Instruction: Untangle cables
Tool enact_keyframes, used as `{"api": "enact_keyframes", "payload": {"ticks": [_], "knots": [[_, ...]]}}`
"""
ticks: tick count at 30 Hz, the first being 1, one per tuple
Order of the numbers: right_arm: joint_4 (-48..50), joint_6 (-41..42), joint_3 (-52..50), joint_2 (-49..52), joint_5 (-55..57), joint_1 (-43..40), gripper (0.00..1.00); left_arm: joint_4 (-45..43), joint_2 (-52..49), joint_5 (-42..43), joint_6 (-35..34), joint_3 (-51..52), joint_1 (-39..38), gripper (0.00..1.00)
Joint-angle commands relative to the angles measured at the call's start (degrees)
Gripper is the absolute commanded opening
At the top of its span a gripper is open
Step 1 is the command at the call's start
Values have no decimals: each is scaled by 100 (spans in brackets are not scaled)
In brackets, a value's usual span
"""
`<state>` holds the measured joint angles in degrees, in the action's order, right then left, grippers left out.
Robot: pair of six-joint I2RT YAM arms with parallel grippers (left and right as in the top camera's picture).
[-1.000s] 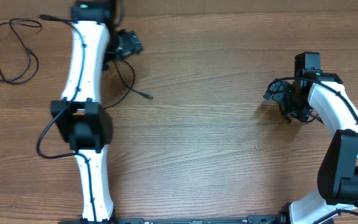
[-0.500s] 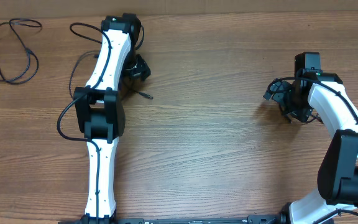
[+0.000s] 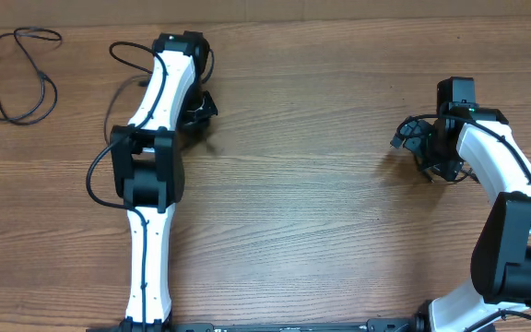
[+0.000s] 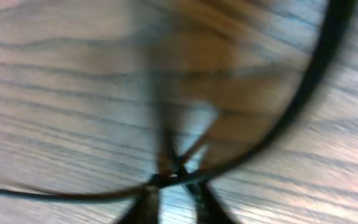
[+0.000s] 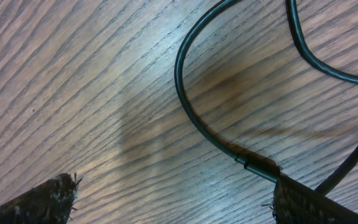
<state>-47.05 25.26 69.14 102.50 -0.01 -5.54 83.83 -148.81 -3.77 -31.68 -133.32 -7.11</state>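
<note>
A brown wood-grain bench [image 3: 321,212] was seen from above, with two white-and-black arms reaching over it. The left hand [image 3: 201,104] was held low over the far left part of the bench, close beside its own arm. In the left wrist view, which was badly blurred, the left hand [image 4: 174,182] was shown with its fingers drawn almost together. A thin, flexible black cable [image 4: 304,93] appeared to be pinched between their tips. From that pinch the cable was run out along the wood to the left edge of the view and swept up in an arc to the upper right.

The right hand [image 3: 422,146] was held at the right side of the bench. In the right wrist view the right hand [image 5: 176,198] was shown with its fingers spread wide apart and clamped on nothing. A second thin black cable [image 5: 248,162] was laid on the wood between them in an open curve, its small sleeve-like joint just beside the finger at the lower right. From above, this cable [image 3: 400,138] was seen gathered in a small cluster around the hand.

A third thin black cable [image 3: 52,94] was laid in a loose loop at the far left corner, well apart from both hands.
</note>
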Motion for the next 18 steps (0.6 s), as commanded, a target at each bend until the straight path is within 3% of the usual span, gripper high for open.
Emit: {"api": "enact_keyframes", "payload": {"ticks": [1,9,18], "knots": [[28,4,-52,-13,-9,22,100,-369,-304,-332,245,605,184,4],[28,4,-52,-13,-9,22,100,-1182,-302,-1792,901,527,697,4],[26,7,-52,-13,-9,22,100,-3110,-302,-1733,2662,511,1432,4]]}}
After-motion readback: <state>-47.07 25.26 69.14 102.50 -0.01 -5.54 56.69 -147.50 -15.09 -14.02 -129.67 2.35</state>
